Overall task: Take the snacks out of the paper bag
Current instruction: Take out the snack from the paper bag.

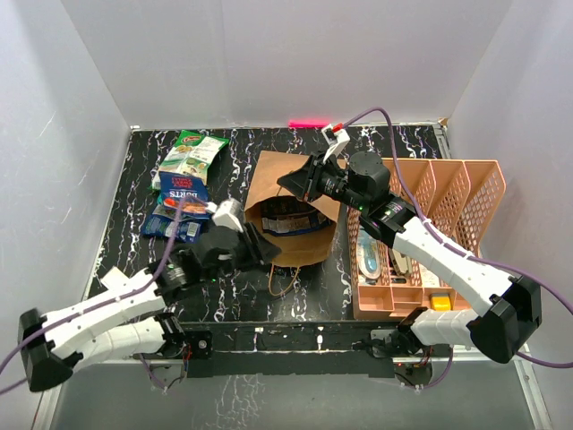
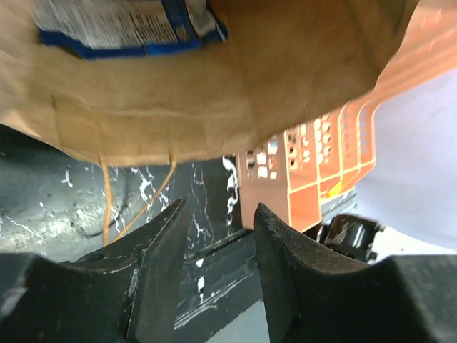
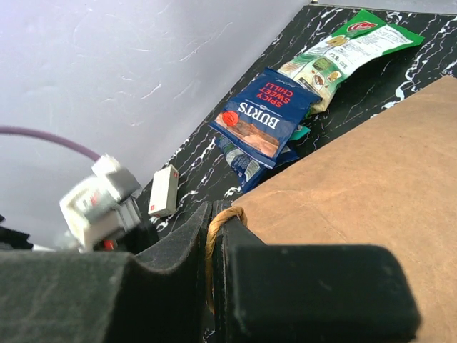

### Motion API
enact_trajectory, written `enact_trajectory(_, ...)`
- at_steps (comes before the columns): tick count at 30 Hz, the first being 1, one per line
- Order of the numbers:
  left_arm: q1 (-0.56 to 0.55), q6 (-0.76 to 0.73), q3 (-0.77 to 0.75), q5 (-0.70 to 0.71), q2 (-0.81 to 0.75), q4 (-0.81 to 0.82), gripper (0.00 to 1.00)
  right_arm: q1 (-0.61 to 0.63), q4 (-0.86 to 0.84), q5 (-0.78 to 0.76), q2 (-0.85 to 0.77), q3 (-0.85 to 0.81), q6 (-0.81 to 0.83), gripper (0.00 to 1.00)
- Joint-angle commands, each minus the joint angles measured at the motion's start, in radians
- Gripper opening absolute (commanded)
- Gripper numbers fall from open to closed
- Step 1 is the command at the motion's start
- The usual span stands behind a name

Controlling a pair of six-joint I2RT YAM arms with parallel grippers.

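Note:
The brown paper bag (image 1: 285,179) lies in the middle of the table with its mouth toward the arms. A blue-white snack packet (image 1: 291,221) shows inside it, seen also in the left wrist view as a packet (image 2: 128,25) within the bag (image 2: 235,93). Three snacks lie left of the bag: a green-white one (image 1: 192,154), a blue BURTS one (image 1: 183,190) and another blue one (image 1: 170,224). My left gripper (image 1: 260,244) sits at the bag's near left edge, open, with nothing between its fingers (image 2: 168,236). My right gripper (image 3: 213,214) is shut on the bag's twine handle (image 3: 223,216).
A salmon-pink perforated organiser (image 1: 430,224) with pale stationery stands right of the bag, under my right arm. The bag's other twine handle (image 1: 285,279) lies loose on the table near the front edge. A small white box (image 3: 163,191) rests by the left wall.

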State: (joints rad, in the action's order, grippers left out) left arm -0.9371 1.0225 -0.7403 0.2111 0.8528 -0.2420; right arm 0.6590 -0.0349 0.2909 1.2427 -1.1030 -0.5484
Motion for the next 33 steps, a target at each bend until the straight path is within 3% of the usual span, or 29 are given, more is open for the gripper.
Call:
enact_trajectory(1,-0.143,-0.033,-0.008,0.147,0.097,0.093,0.41,-0.004,-0.108,0.052,-0.008,-0.048,-0.02,0.08)
enact_trajectory(6,-0.175,-0.069,-0.038,0.182,0.201,0.133,0.43,0.02,-0.203,0.239,0.051,-0.085,-0.082,0.08)
enact_trajectory(10,-0.175,-0.068,-0.041,0.229,0.197,0.11,0.46,0.102,-0.232,0.272,0.138,-0.127,-0.146,0.08)
enact_trajectory(19,-0.175,0.045,0.025,0.325,0.033,-0.061,0.5,0.142,-0.218,0.165,0.183,-0.17,-0.128,0.08)
enact_trajectory(24,-0.172,0.164,0.087,0.349,-0.038,-0.093,0.62,0.142,-0.218,0.097,0.146,-0.129,-0.127,0.08)
enact_trajectory(27,-0.17,0.223,0.104,0.353,-0.019,-0.074,0.68,0.142,-0.218,0.081,0.132,-0.121,-0.129,0.08)
enact_trajectory(33,-0.168,0.332,0.085,0.436,0.093,-0.045,0.68,0.142,-0.219,0.023,0.088,-0.1,-0.133,0.08)
